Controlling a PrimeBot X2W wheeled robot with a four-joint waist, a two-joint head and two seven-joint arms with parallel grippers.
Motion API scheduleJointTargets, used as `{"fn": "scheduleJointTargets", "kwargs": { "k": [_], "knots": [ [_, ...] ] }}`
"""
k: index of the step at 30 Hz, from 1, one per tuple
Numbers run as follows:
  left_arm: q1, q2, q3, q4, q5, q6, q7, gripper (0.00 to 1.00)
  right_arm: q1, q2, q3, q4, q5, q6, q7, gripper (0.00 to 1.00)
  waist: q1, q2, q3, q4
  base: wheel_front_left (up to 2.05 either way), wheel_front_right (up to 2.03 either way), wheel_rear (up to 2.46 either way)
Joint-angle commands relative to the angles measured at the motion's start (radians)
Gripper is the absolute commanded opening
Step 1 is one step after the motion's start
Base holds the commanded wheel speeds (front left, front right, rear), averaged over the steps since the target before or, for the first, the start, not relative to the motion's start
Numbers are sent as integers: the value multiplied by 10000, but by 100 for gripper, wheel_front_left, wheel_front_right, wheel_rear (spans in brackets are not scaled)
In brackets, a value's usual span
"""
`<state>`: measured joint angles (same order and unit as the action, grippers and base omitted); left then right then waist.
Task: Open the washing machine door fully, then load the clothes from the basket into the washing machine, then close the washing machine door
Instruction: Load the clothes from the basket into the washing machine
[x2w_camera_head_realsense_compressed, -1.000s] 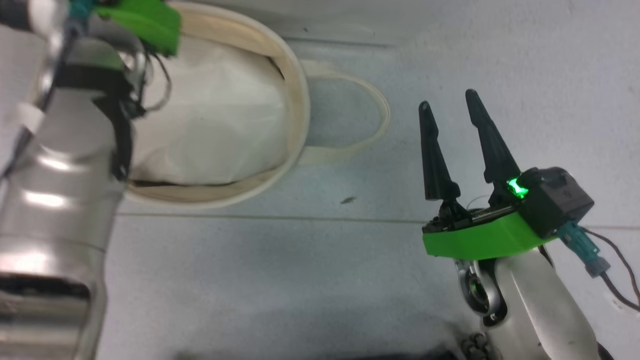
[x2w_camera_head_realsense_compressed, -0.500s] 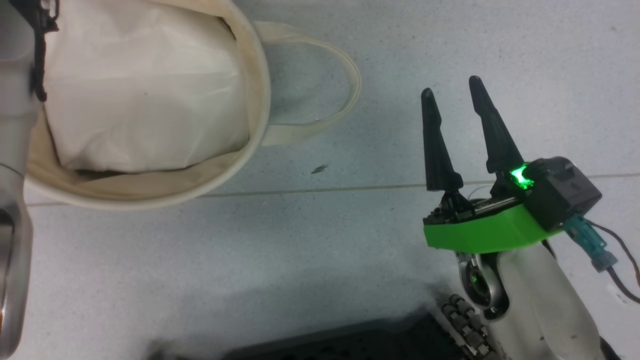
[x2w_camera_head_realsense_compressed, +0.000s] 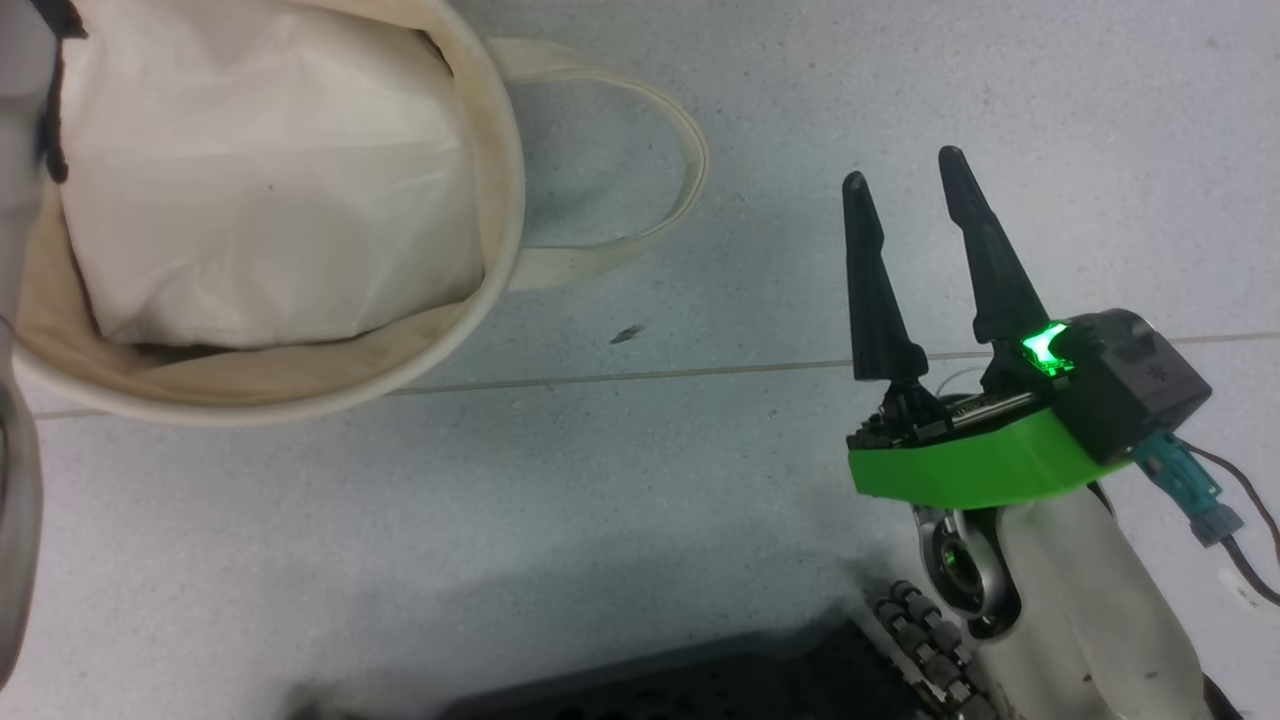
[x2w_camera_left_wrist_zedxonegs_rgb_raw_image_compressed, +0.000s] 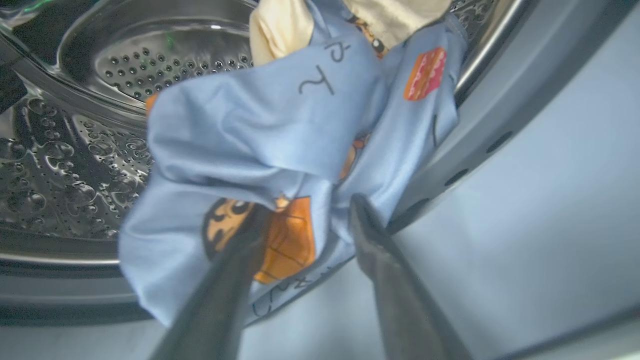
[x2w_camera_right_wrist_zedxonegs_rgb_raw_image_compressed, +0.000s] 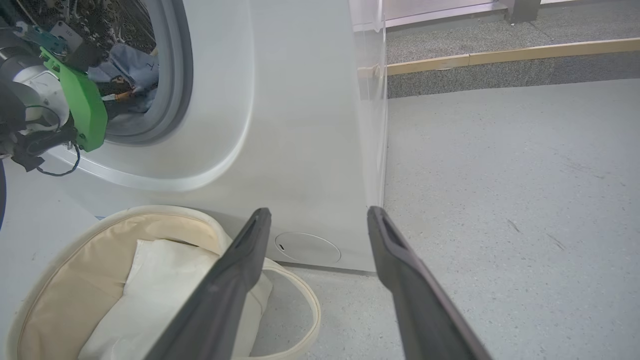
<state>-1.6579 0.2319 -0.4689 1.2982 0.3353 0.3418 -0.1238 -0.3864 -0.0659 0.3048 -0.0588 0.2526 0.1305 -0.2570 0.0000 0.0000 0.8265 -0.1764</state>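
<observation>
The clothes, light blue with orange patches, lie bunched across the lower lip of the washing machine's opening, partly inside the steel drum. My left gripper is at that opening, fingers apart, with fabric lying between them. From the right wrist I see the left gripper reaching past the grey gasket to the clothes. My right gripper hangs open over bare floor, right of the basket. The basket holds a plain white bundle. The door is out of view.
The basket stands on the floor just before the machine's front panel, one loop handle lying toward my right gripper. My dark base edges the bottom. A raised step with a wooden edge runs beyond the machine's right side.
The head camera has shifted, so the basket sits higher and further left in the picture. My left forearm has slid to the picture's left edge. The right gripper stays open, having moved only slightly.
</observation>
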Motion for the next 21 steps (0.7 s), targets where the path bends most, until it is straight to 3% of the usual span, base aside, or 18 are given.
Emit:
{"fn": "scheduleJointTargets", "kwargs": {
  "k": [1,13,21],
  "knots": [
    [-548,477,89,-186,-124,12,-133,0,187,155,217,-349,65,2,-48,100,0,0,52,-29,0,0,0],
    [-1484,543,667,-1006,-1030,763,-1310,0,131,155,232,-414,162,2,-48,100,0,0,241,-245,0,0,0],
    [-1619,515,717,-1526,-1544,600,-1376,0,86,156,274,-471,219,2,-48,100,0,0,479,-395,0,0,0]
  ]
}}
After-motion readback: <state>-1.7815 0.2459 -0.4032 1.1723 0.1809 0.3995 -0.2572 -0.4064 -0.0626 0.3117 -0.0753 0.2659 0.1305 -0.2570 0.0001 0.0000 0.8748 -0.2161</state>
